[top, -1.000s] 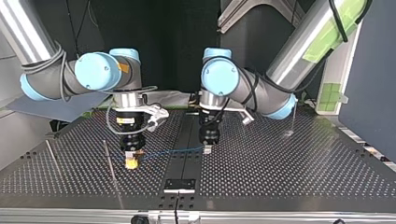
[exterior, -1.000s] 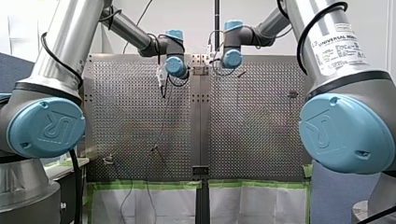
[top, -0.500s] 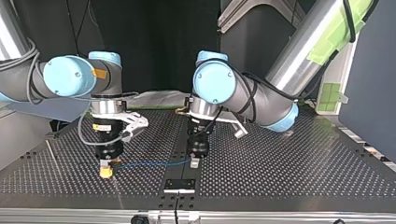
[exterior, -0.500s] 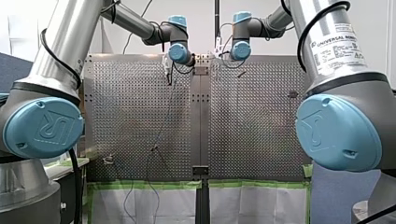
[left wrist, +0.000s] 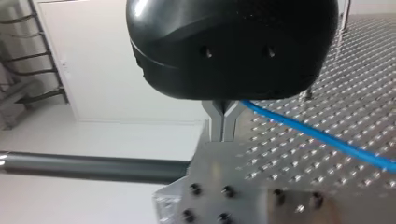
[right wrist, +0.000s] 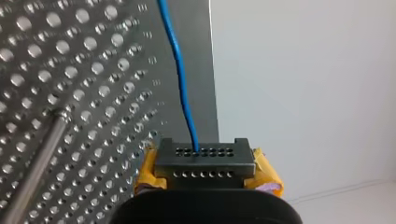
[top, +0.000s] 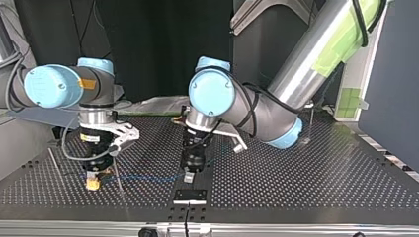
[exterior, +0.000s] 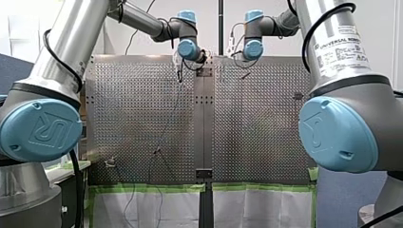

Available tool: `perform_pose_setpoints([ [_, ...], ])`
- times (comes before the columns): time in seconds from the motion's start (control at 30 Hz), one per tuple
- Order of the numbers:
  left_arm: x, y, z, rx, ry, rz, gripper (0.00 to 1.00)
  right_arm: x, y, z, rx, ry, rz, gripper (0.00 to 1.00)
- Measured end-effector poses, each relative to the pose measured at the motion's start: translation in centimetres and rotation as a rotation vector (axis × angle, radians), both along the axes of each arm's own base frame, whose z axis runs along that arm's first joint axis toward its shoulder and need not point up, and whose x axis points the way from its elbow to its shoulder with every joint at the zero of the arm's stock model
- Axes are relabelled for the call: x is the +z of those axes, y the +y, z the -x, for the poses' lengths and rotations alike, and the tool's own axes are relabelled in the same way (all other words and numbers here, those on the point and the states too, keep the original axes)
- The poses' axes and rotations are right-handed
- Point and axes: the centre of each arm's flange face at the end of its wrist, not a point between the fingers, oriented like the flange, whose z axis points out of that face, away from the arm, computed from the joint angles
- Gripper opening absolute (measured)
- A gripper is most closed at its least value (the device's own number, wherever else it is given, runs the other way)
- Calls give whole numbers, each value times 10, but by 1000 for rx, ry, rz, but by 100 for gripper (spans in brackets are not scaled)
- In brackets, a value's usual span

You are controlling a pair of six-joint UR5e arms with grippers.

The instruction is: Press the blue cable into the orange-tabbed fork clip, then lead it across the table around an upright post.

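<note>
The blue cable (top: 143, 177) runs taut just above the perforated table (top: 296, 177) between my two grippers. My right gripper (top: 92, 184), with yellow pads, is at the top view's left, shut on one end of the cable (right wrist: 180, 79); in the right wrist view its black fingers (right wrist: 205, 161) clamp it. My left gripper (top: 188, 177) is near the table's middle seam, its metal fingers (left wrist: 223, 123) shut on the cable (left wrist: 327, 139). A thin upright post (top: 117, 175) stands just beside my right gripper. I cannot make out the orange-tabbed clip.
A second thin rod (top: 53, 160) stands further to the top view's left. A black plate (top: 190, 196) lies at the near edge on the seam. A small fixture (top: 306, 140) sits at the far right. The black plate lies close beside my left gripper.
Both arms have carried the stretched cable toward the top view's left and toward its near edge. My right gripper has passed the thin post and now sits on its other side.
</note>
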Motion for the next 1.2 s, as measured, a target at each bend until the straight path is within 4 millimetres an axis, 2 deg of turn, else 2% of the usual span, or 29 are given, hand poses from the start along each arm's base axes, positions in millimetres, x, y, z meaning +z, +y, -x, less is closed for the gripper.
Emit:
perform_pose_setpoints([
  [0.37, -8, -33, -7, -43, 26, -17, 0, 6, -15, 28, -44, -7, -2, 0],
  [0.57, 3, -48, -7, -63, 13, 2, 0, 4, -22, 42, -69, 8, -15, 0],
  [0.73, -2, -65, -7, -83, 27, -4, 0, 4, -28, 53, -89, 13, -21, 0],
  [0.93, 3, -72, -9, -93, 21, 23, 0, 4, -36, 68, -114, 15, -25, 0],
  [1.2, -15, -86, -20, -110, 47, 17, 0, 3, -46, 86, -147, 15, -27, 0],
])
